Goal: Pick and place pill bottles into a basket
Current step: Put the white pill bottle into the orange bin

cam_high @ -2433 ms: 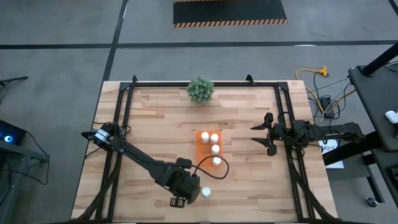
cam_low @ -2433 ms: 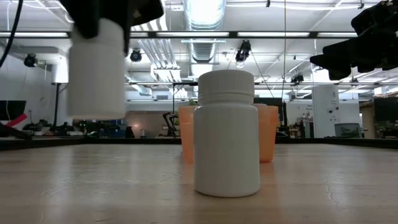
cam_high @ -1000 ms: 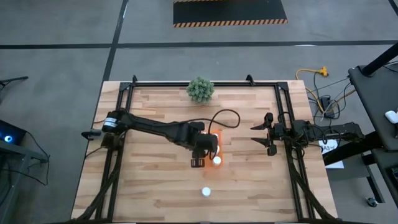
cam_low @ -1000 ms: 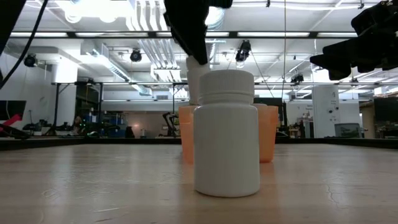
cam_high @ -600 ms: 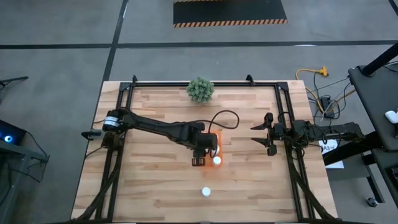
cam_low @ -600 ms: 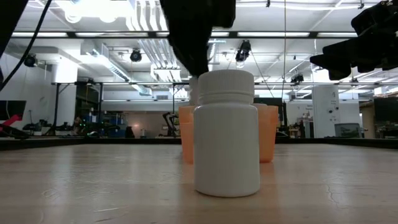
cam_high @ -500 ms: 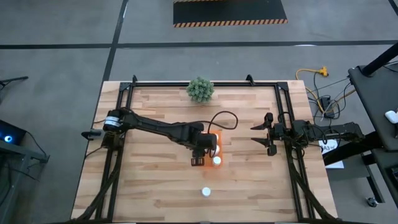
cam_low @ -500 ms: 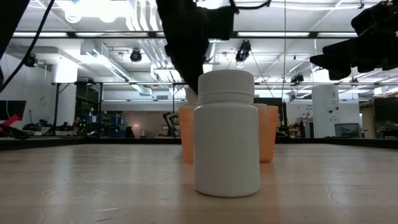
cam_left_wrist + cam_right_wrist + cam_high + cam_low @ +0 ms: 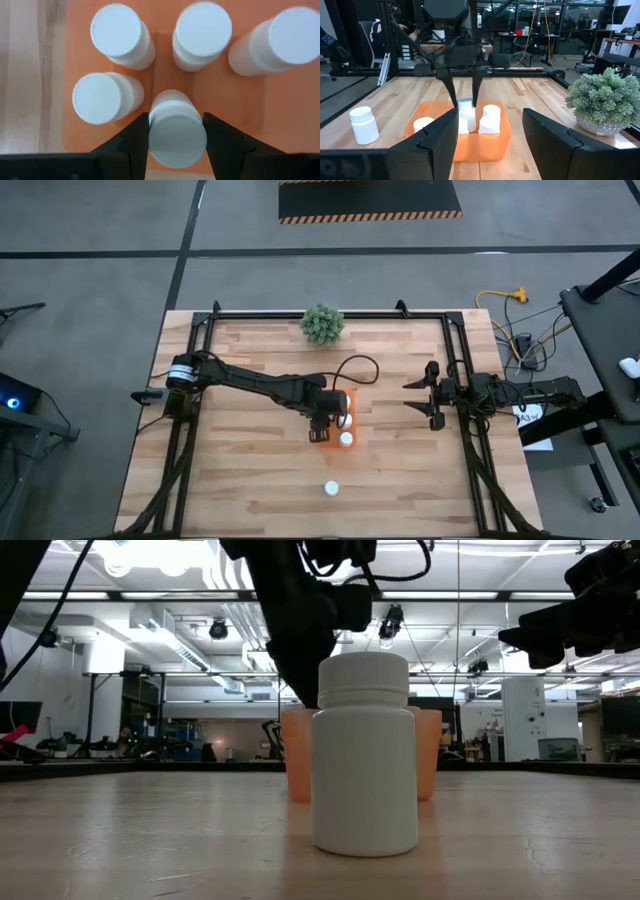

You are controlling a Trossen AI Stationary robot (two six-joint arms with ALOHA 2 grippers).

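Here the left tool (image 9: 175, 131) is closed on a small white round capped pill bottle (image 9: 177, 137), down inside the translucent orange rectangular plastic basket (image 9: 220, 95).
Four bottles already stand around it — a tilted release could knock a neighbour (image 9: 102, 98) or jam the row. One bottle (image 9: 331, 488) waits on the wooden worktop (image 9: 250, 480); the right tool (image 9: 418, 397) hangs spread and empty, well apart.

— Where do the cameras sit?
— One overhead facing straight down, one level at the table (image 9: 240, 480) surface, one on each wrist.
— What's shared?
— All four see the basket (image 9: 331, 430); the left wrist sits closest above it.
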